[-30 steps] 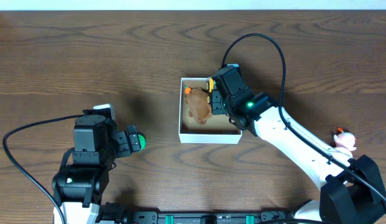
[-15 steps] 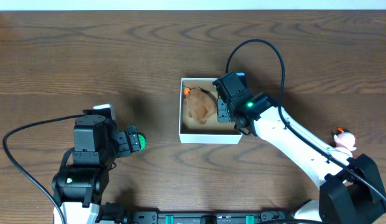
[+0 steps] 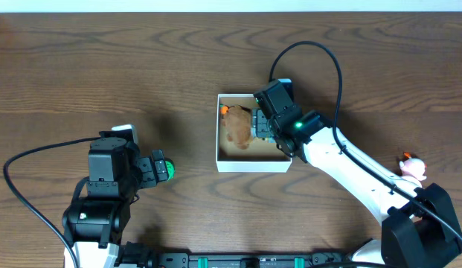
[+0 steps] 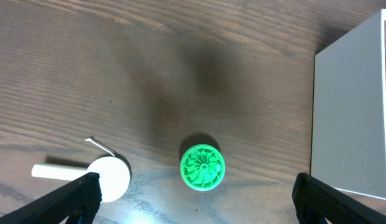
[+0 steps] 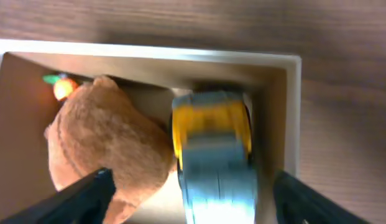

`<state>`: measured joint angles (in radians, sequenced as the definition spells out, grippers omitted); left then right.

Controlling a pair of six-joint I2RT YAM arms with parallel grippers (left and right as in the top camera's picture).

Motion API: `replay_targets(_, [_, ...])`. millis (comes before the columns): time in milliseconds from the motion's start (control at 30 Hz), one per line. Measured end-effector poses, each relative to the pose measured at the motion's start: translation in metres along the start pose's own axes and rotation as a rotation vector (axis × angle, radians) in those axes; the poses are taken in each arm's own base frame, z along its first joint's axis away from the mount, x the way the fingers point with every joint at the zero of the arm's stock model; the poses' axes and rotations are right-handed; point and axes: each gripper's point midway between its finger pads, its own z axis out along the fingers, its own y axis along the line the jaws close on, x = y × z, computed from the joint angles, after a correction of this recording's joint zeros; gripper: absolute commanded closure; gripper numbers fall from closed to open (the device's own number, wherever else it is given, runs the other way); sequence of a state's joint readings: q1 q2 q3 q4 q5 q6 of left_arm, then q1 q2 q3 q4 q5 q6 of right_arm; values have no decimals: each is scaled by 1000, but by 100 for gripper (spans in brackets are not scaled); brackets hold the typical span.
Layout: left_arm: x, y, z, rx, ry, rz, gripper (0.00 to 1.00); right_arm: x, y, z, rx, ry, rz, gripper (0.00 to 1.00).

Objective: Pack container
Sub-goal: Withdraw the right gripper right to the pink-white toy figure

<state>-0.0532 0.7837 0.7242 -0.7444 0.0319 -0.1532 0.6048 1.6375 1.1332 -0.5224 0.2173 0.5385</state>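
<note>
Easing back over the container (image 3: 253, 165) at mid-counter (image 3: 104, 59), the right end effector (image 5: 194, 200) is spreading wide, gripping nothing; the yellow toy car (image 5: 211, 143) is lying inside beside the brown plush (image 5: 105, 149), so it now counts as packed.

You're looking at a dark brown wooden table (image 3: 82, 67). At its 8 o'clock lies a green ribbed round disc (image 4: 202, 167), with a white round knob on a stick (image 4: 109, 177) near the disc's 9 o'clock. A small pink figure (image 3: 413, 167) sits at the table's 4 o'clock. A brown plush toy (image 5: 105, 143) touches a blurred yellow-and-grey toy (image 5: 211, 143) at its 3 o'clock.
</note>
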Motion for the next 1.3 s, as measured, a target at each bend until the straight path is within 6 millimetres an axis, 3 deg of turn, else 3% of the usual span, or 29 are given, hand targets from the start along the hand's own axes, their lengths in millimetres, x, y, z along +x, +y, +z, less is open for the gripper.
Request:
replay_targets(400, [0,0,0,0,0,0,2,0,-1,-2,7,8,-78,1])
replay_targets(467, [0,0,0,0,0,0,2,-3,-2,-10,11,9,-94,1])
replay_targets(567, [0,0,0,0,1,0,2,-24,-18,-43,45,-29,-55,1])
replay_targets(667, [0,0,0,0,1,0,2,-54,-61,-92,105,-115,84,1])
replay_targets(733, [0,0,0,0,1,0,2,-62,-114,-130,185,-161,243,1])
replay_targets(800, [0,0,0,0,1,0,2,-53,-169,-158,291,-172,409,1])
replay_targets(867, [0,0,0,0,1,0,2,-31,-220,-177,403,-141,575,1])
replay_targets(933, [0,-1,0,3,1,0,2,-11,-258,-187,488,-107,716,1])
replay_targets(1067, [0,-1,0,7,2,0,2,28,-319,-184,597,-50,938,1])
replay_targets(1167, [0,-1,0,7,2,0,2,58,-343,-161,604,12,1021,1])
replay_targets(1300, [0,-2,0,10,2,0,2,96,-355,-125,587,99,1062,1])
